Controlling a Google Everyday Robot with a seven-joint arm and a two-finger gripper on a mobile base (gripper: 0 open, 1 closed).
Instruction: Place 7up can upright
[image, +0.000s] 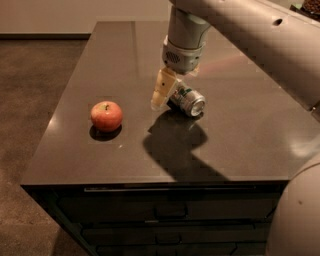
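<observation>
The 7up can (188, 100) is silver with green markings and lies on its side on the dark tabletop (240, 130), right of centre, its shiny end facing front-right. My gripper (169, 99) hangs down from the grey wrist straight over the can's left end. Its cream-coloured part sits against the can's left side. The far side of the gripper is hidden behind the can and the wrist.
A red apple (106, 116) sits on the left part of the tabletop, well apart from the can. The table's left edge (60, 115) and front edge (150, 184) drop off to the floor. My arm crosses the upper right of the view.
</observation>
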